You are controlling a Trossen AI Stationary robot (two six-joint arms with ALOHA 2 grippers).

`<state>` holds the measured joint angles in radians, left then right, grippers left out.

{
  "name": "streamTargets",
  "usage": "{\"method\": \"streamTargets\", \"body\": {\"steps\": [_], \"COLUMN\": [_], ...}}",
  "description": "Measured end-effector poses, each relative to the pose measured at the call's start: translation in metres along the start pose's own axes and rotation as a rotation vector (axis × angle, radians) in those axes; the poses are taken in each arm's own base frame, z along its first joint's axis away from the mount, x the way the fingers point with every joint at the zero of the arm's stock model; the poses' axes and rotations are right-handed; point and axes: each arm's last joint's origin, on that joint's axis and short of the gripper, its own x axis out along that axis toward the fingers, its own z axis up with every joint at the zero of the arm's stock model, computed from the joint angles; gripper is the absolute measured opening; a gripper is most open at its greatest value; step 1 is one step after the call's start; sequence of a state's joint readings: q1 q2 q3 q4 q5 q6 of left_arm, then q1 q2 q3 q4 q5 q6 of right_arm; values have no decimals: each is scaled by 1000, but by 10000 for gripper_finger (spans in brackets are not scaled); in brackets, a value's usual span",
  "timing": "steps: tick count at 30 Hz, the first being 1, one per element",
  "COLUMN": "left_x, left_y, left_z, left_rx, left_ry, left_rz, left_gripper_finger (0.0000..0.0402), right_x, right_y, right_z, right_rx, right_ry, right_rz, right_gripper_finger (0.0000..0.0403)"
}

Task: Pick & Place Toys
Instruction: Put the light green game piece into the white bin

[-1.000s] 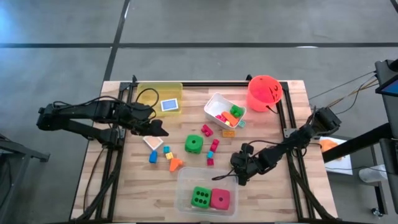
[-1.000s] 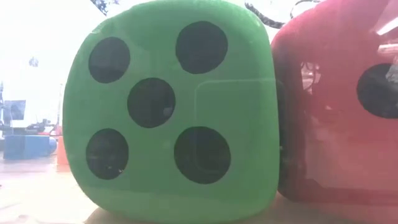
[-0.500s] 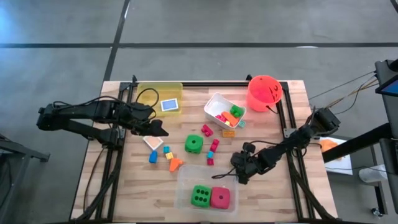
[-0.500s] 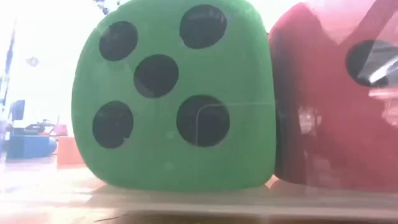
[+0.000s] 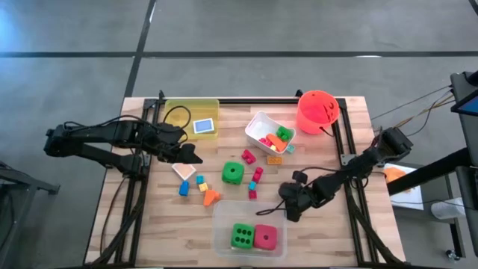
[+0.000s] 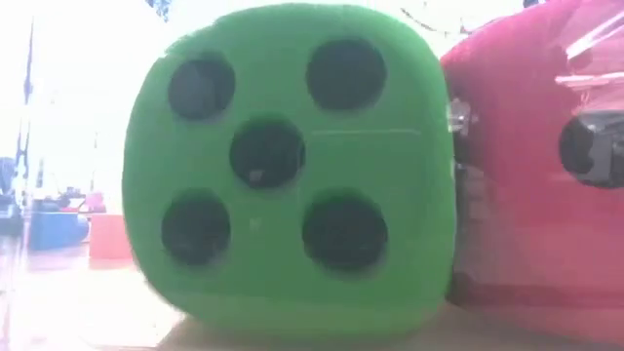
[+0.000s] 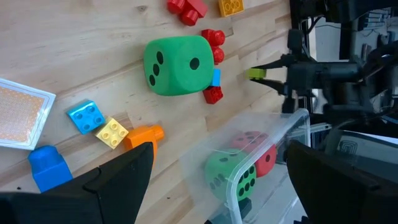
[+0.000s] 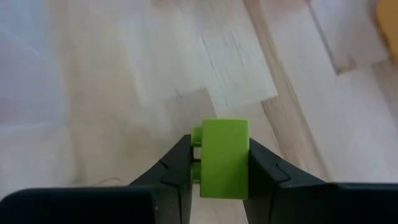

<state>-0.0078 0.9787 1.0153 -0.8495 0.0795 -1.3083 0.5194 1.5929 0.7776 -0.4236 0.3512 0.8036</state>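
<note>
Toys lie scattered mid-table: small bright plastic blocks (image 5: 202, 187) and a green dotted die (image 5: 233, 173). At left, the left gripper (image 5: 188, 155) hovers spread and empty above them. At right, the right gripper (image 8: 219, 163) pinches a small green plastic block (image 8: 224, 158) between its fingers, just beside the clear plastic tub (image 5: 224, 213). Held squarely, the block is unlikely to twist free and miss the tub.

In the low view the green die (image 6: 292, 175) fills most of the picture and hides the table behind it, the pink die (image 6: 546, 166) just beside it is cut off by the edge, and the room beyond is blurred.
</note>
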Motion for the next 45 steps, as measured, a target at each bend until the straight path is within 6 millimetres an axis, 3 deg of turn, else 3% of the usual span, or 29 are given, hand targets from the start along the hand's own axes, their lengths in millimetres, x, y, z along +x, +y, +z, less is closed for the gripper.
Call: {"method": "streamTargets", "body": {"steps": [7,12,19,25,28,31,35,39,45], "left_x": [0,0,0,0,0,0,0,0,0], "left_y": [0,0,-5,-7,-6,-6,-6,-6,-6], "left_z": [0,0,2,4,4,4,4,4,5], "left_rx": [3,3,38,62,58,57,54,47,42], "left_ry": [0,0,-42,-66,-82,-92,-93,-93,-100], "left_rz": [0,0,-48,-58,-54,-50,-50,-51,-49], "left_gripper_finger": [354,354,354,354,354,354,354,354,354], "right_x": [-34,-65,-100,-117,-116,-109,-94,-69,-31], "right_y": [-5,-20,-58,-104,-133,-163,-194,-207,-205], "right_z": [12,16,35,76,96,105,120,133,135], "right_rx": [27,74,265,368,408,453,461,453,379], "right_ry": [-94,-147,-266,-350,-253,-121,-70,14,143], "right_rz": [94,129,171,117,138,129,120,124,117], "right_gripper_finger": [86,86,86,86,86,86,86,86,86]}}
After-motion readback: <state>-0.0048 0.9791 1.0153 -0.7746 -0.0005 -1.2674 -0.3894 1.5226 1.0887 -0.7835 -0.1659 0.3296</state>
